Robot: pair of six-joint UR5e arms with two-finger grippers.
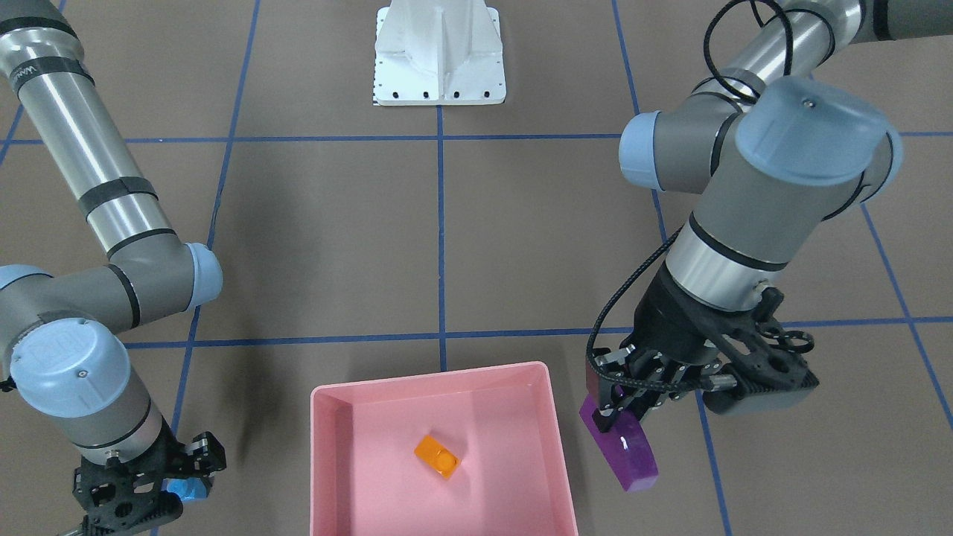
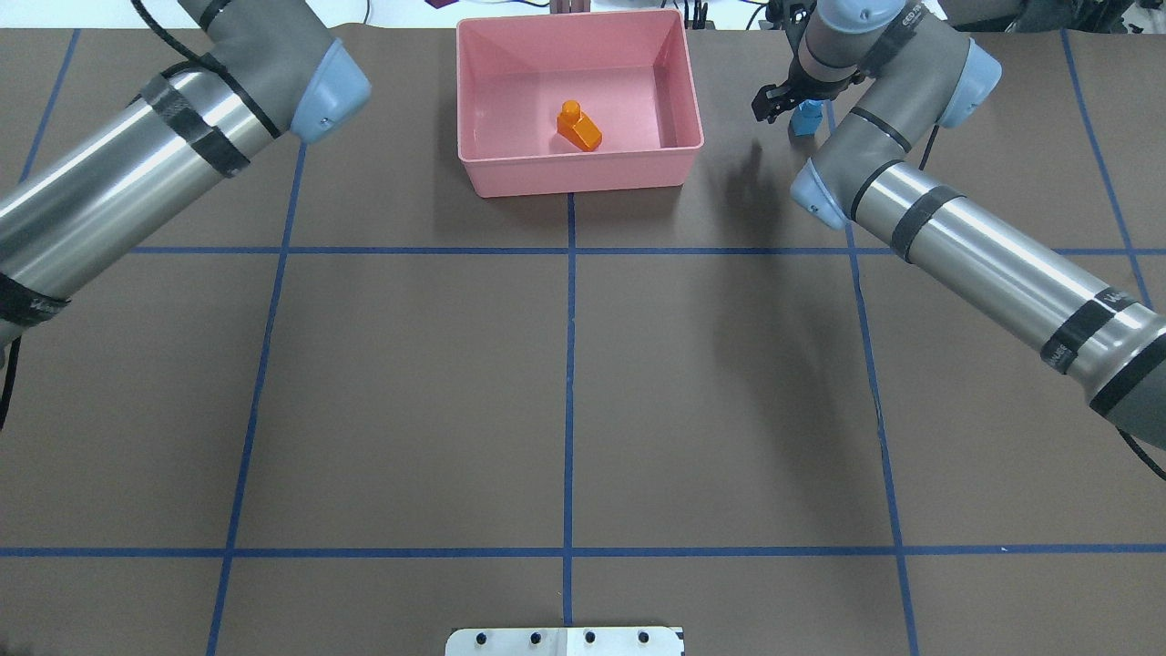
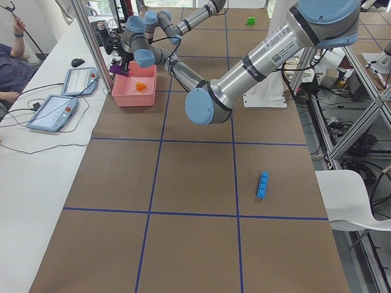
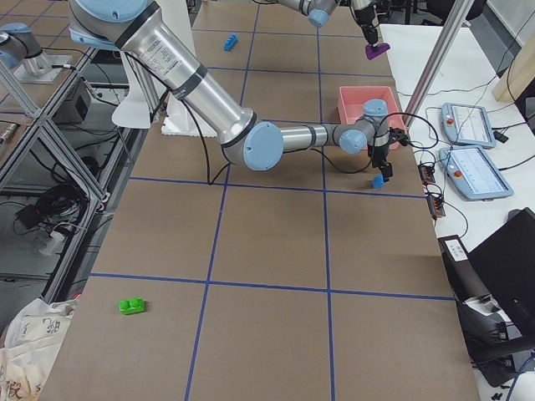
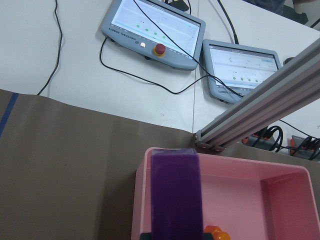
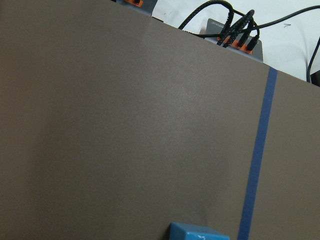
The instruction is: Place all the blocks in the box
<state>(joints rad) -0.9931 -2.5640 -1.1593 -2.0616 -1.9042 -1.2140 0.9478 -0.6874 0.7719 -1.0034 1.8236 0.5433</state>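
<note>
You see a pink box, orange block, purple block, light-blue block, blue block, green block, and a blue-gridded brown table.

Two arms, same build.

- Left arm: brushed silver tubes, grey joint housings, round pale-blue caps, one small screw in cap centre. Black ribbed cable runs along wrist; thin black cable loops near upper tube.
- Right arm: silver tube with black tape bands, small white lettering on one band, grey joints, pale-blue caps.
- Left hand and right hand: black, open frame with round holes, small bolts visible.
- Base: white metal, row of dark screw holes along edge.
</note>
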